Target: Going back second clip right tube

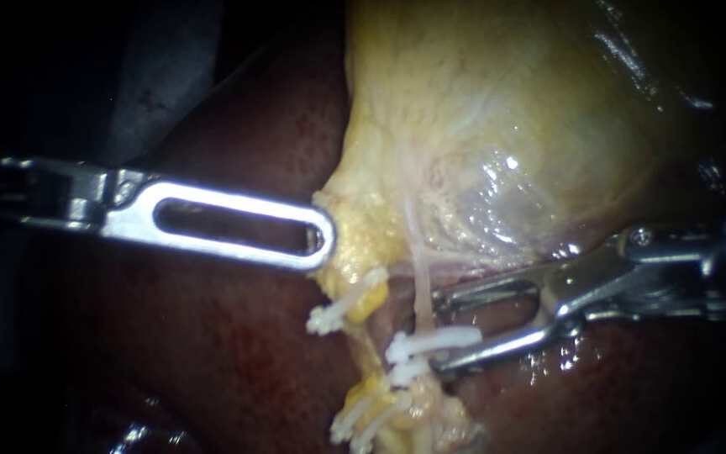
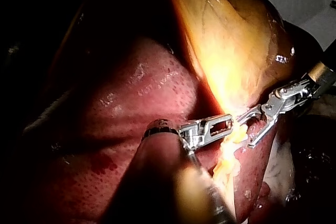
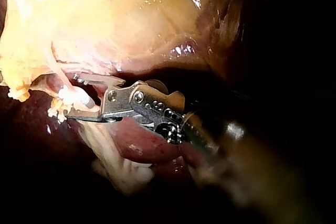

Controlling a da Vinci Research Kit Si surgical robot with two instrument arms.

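Clip [image 1: 451, 338] on the right tube [image 1: 420, 282] is sitting across that thin strand just under the gallbladder [image 1: 497, 126]. It is lying between the parted jaws of my right instrument [image 1: 437, 332], which are gripping nothing. Backing out well, I judge, is meaning keeping them wide and sliding straight along the shaft, so neither jaw is snagging the clip. My left instrument [image 1: 328, 244] is pinching the gallbladder's yellow edge.
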